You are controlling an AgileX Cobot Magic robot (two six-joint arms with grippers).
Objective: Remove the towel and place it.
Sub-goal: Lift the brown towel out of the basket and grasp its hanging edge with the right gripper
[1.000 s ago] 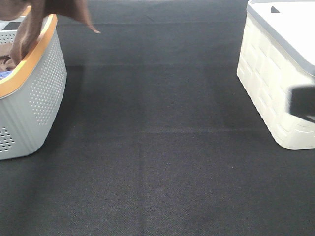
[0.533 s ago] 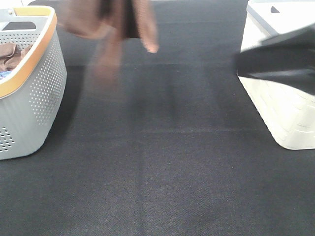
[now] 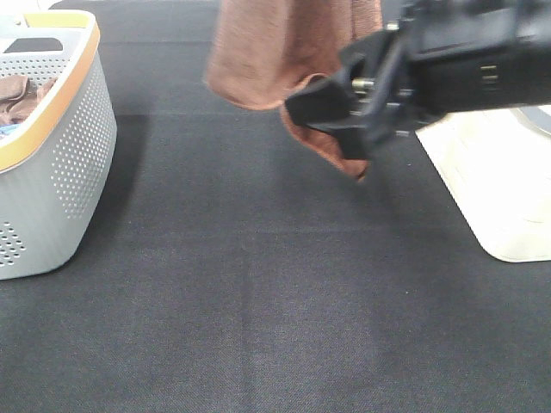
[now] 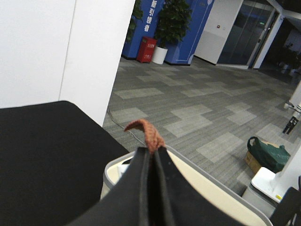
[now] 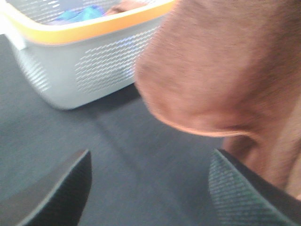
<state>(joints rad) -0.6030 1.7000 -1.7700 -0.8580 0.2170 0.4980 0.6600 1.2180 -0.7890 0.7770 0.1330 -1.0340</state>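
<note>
Aloft, rust-brown microfibre towel [image 3: 275, 52] hung over the far edge of the black fabric mat [image 3: 258, 301], one corner pinched in the closed left gripper [image 4: 151, 155], right gripper [image 5: 150, 186] spread wide at its lower fold.

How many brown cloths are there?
2. The towel hangs in the air above the mat; a duller brown cloth lies bunched in the grey basket. More could be hidden deeper inside.

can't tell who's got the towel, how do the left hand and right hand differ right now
The left hand is shut, the right hand open. The left hand pinches a corner of the towel; the right hand holds nothing, spread wide by the towel's hanging edge. Both are black.
</note>
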